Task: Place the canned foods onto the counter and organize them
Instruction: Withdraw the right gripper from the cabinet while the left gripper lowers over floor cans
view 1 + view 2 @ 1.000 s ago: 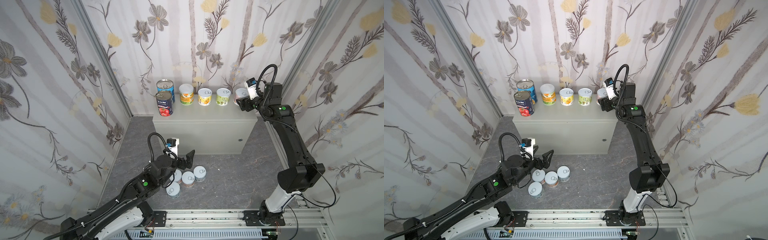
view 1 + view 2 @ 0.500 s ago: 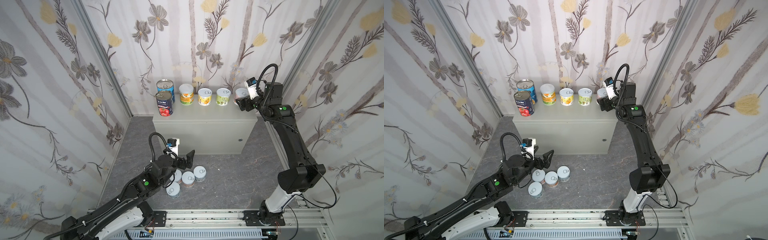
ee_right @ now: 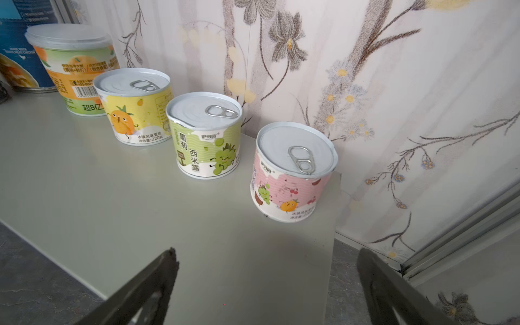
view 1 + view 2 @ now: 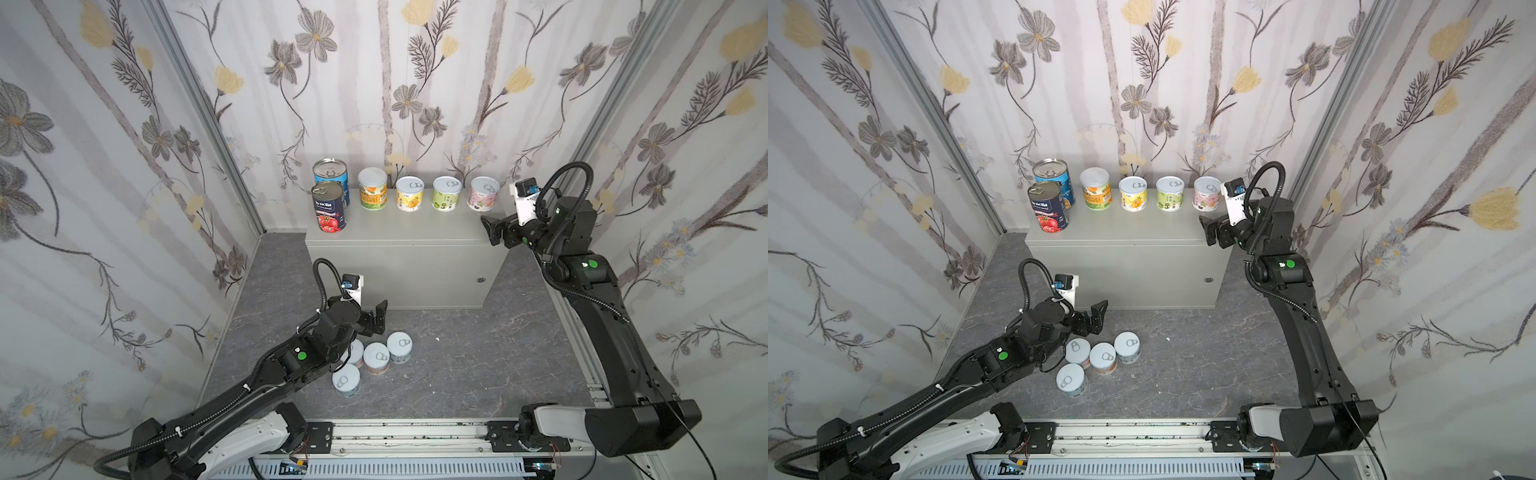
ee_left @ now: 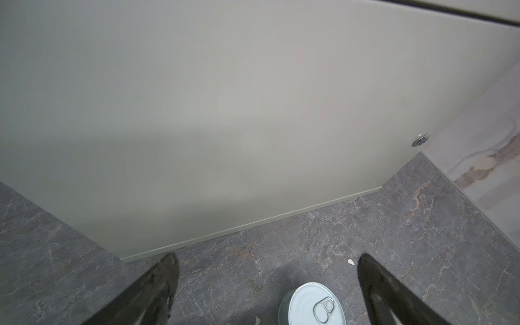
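Several canned foods stand in a row along the back of the grey counter: two tall ones, then pastel ones ending with a pink can at the right end. My right gripper hangs open just in front of that pink can, apart from it, with nothing between its fingers. Several pale-lidded cans stand clustered on the dark floor. My left gripper is open above the far edge of that cluster; one floor can shows below its spread fingers.
The counter's front face rises close ahead of the left gripper, with a small round lock at the lower right. Floral walls close in behind and at both sides. A rail runs along the front.
My right gripper has opened and drawn back from the pink can, which stays standing on the counter. The left arm has barely shifted.
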Robot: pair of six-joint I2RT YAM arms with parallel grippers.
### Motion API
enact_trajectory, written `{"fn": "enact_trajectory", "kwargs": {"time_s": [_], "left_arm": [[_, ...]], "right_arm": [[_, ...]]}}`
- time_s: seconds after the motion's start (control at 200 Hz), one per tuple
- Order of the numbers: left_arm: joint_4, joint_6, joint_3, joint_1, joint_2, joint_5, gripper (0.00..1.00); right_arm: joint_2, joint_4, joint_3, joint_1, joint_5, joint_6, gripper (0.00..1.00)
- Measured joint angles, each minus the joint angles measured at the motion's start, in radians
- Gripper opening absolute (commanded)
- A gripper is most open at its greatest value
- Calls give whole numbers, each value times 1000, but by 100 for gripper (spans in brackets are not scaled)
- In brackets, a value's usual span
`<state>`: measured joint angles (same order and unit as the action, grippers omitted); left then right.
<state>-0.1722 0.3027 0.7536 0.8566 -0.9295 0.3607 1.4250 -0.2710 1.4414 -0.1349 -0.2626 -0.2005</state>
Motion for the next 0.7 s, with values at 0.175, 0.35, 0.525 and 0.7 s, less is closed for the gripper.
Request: {"fn": "enact_trajectory", "kwargs": {"time_s": [0.175, 0.35, 0.525, 0.7], "left_arm": [[-19, -8, 3, 4, -44, -65, 100], [-38, 24, -6, 6, -54, -106, 100], [-161, 132, -32, 22, 16, -47, 100], [-365, 264, -31, 129, 117, 73, 100]], "right_arm": [[-191, 143, -224, -2, 0, 81, 100], [-381, 322, -467, -2, -7, 184, 100], [-512, 453, -660, -3, -21, 291, 100], [-579, 550, -811, -8, -70, 403, 100]]}}
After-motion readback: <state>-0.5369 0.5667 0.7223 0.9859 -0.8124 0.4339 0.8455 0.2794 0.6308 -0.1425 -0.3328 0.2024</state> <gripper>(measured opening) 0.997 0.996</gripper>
